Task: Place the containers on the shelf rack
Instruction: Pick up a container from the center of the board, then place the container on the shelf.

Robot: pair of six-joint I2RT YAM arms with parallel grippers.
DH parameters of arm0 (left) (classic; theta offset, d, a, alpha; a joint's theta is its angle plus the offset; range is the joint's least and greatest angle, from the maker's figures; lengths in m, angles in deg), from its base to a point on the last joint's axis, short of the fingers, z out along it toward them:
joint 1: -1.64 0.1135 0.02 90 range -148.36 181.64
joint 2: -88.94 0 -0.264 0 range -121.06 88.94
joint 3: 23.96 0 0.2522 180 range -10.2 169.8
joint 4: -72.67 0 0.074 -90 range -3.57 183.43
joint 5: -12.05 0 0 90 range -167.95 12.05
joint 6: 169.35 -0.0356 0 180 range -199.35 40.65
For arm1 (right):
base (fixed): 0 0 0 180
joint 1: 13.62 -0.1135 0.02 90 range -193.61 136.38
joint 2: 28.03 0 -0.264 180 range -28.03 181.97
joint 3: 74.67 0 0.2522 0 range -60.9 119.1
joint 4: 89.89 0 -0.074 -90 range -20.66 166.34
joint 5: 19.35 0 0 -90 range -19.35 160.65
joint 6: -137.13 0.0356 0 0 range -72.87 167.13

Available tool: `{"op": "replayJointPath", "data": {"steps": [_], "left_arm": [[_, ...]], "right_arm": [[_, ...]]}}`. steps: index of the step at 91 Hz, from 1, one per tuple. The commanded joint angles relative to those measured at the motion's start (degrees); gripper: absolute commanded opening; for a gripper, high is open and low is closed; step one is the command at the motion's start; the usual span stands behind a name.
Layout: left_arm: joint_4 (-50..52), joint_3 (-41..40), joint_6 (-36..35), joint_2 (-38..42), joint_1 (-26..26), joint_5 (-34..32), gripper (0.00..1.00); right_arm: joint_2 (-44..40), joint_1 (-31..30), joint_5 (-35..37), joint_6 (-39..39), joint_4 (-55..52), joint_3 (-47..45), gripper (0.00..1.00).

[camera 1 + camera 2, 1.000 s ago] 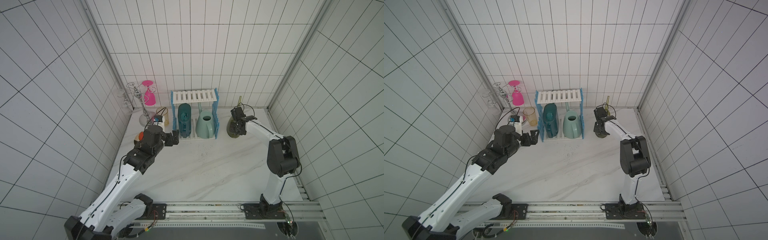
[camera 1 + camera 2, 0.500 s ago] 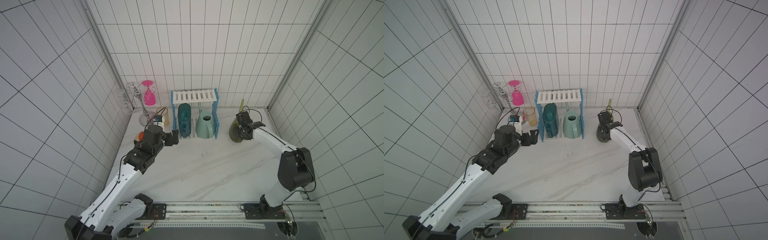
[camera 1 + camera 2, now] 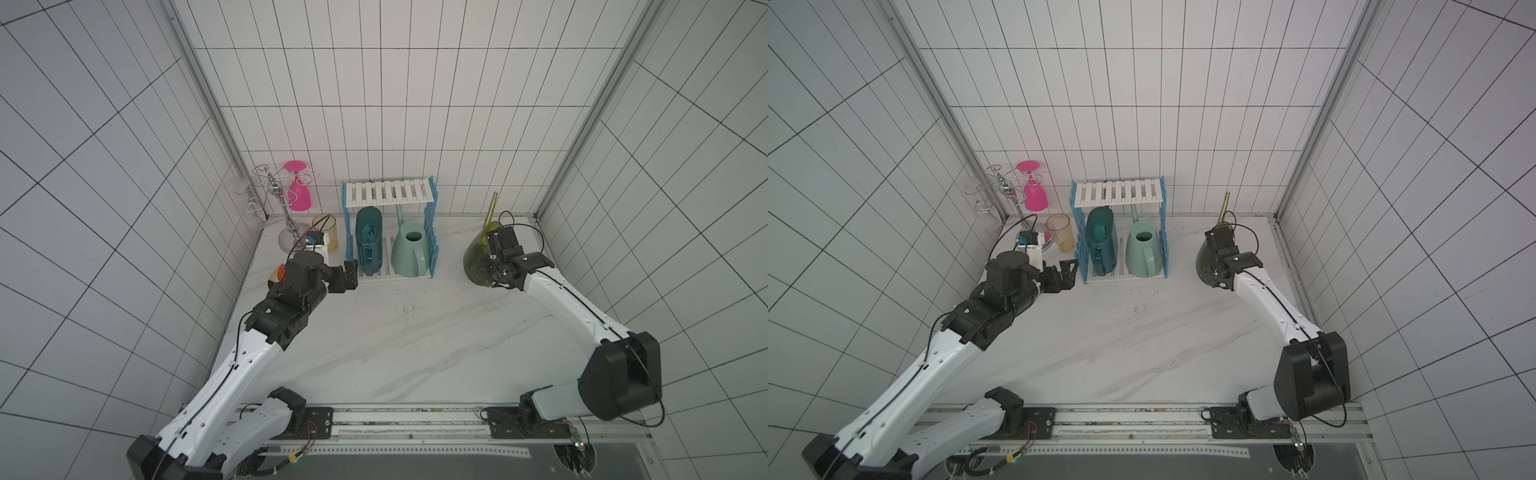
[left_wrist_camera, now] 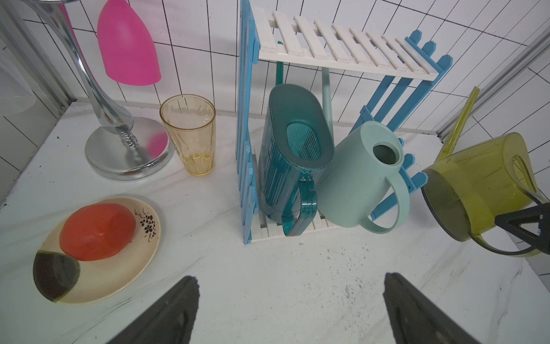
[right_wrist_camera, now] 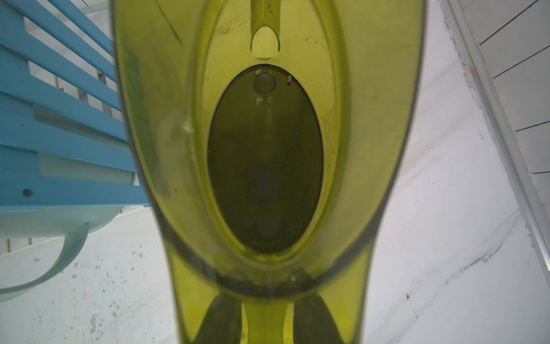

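The shelf rack [image 3: 388,193] [image 3: 1119,192] [image 4: 327,44] stands at the back wall. On its lower shelf stand two containers: a dark teal can [image 3: 369,245] [image 4: 285,155] and a pale mint can [image 3: 409,249] [image 4: 354,184]. The third, a translucent olive-green can [image 3: 476,253] [image 3: 1202,262] [image 4: 476,184] [image 5: 268,149], hangs tilted to the right of the rack, spout up toward the wall. My right gripper [image 3: 487,266] [image 5: 265,315] is shut on its handle. My left gripper [image 3: 351,274] [image 3: 1069,274] [image 4: 290,286] stands open and empty at the rack's front left corner.
Left of the rack stand an amber cup [image 3: 326,232] and a chrome stand [image 3: 291,216] holding a pink glass [image 3: 300,195]. A plate with an orange-red fruit [image 4: 98,229] lies by my left arm. The tiled right wall is close behind the olive can.
My right arm has swung toward the front right with the olive can in its grip, and its elbow has risen. The left arm has not moved.
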Motion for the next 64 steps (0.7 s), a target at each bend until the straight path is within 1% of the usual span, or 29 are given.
{"op": "replayJointPath", "data": {"steps": [1,10,23,44,54,64], "left_arm": [[0.3,-0.9,0.9,0.5,0.3,1.7,0.99],[0.1,-1.3,1.6,0.2,0.4,2.8,0.99],[0.0,-1.4,2.5,0.0,0.4,4.0,0.99],[0.4,-1.3,2.7,0.7,0.4,3.7,0.99],[1.5,-0.7,2.9,1.2,0.6,3.4,0.99],[1.7,-1.2,3.3,2.4,0.9,2.9,0.99]], "right_arm": [[-4.9,-0.6,1.9,0.0,0.1,0.1,0.00],[-7.3,-0.7,2.3,0.2,0.0,0.1,0.00],[-8.4,-1.2,2.6,0.1,-1.8,1.5,0.00],[-12.0,-2.7,3.6,0.0,-5.1,5.5,0.00],[-13.0,-4.8,3.8,-0.3,-7.6,9.5,0.00],[-12.8,-8.8,5.3,-0.4,-9.2,13.6,0.00]]}}
